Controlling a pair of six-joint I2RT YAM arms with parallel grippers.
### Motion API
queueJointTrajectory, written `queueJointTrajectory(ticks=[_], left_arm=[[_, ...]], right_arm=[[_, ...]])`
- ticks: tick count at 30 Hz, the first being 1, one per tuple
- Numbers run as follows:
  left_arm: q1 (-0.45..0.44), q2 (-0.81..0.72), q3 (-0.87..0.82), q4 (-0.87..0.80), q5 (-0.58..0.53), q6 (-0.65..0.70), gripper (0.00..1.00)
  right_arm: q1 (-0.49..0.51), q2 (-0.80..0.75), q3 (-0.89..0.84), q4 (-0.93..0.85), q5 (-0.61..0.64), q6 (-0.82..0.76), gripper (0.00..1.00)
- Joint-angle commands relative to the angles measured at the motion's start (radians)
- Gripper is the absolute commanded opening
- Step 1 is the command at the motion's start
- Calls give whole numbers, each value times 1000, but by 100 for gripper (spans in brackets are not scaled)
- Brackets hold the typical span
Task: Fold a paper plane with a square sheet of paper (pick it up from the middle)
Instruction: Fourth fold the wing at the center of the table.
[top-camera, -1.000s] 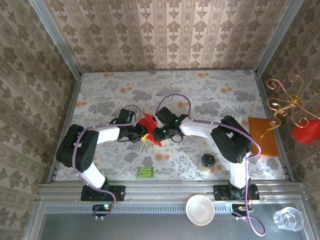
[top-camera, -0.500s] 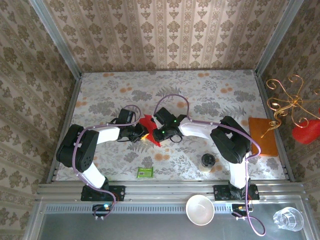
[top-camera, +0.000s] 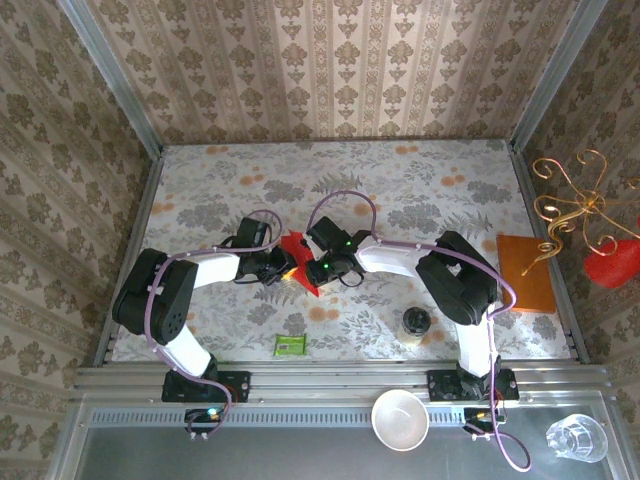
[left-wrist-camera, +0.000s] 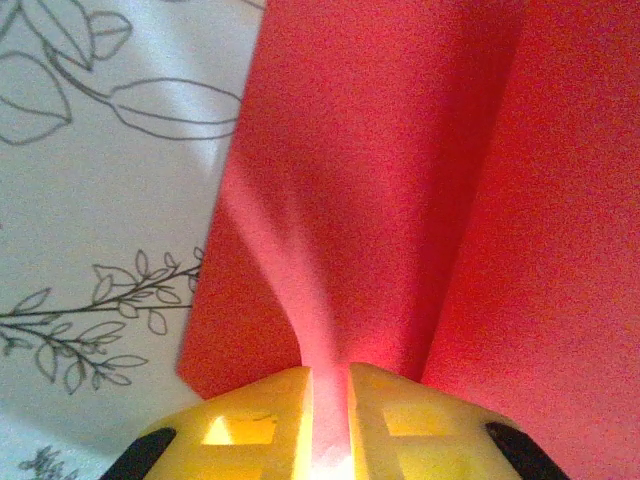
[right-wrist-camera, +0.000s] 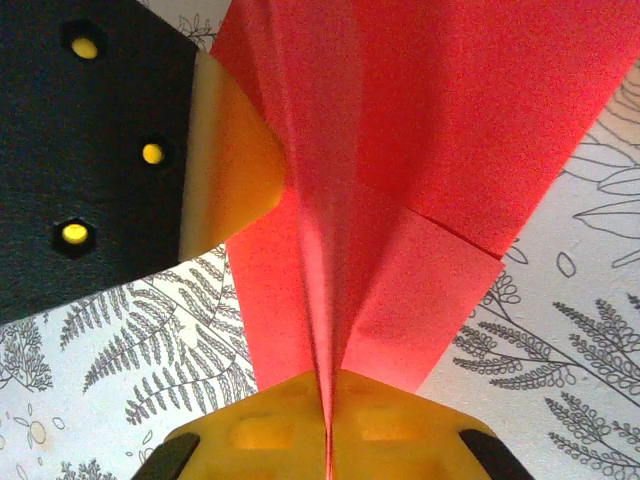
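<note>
Floral table (top-camera: 430, 200) under red paper (top-camera: 296, 244), damask wallpaper walls (top-camera: 340, 70)

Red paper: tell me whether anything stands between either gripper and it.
Nothing visible does. The left gripper is part open at the red paper, with a ridge of it between its jaws. The right gripper is shut on a crease of the same sheet.
</note>
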Motion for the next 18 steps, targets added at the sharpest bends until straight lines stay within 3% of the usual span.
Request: queueJointTrajectory(ticks=[1, 10, 18], left_arm=[[-4, -25, -8, -27, -24, -2, 19], [5, -125, 0, -35, -54, -14, 21], [6, -117, -4, 52, 29, -13, 20]], right_arm=[[-9, 28, 26, -13, -52, 8, 10], [-53, 52, 10, 4, -207, 15, 9], [-141, 61, -37, 77, -449, 17, 10]])
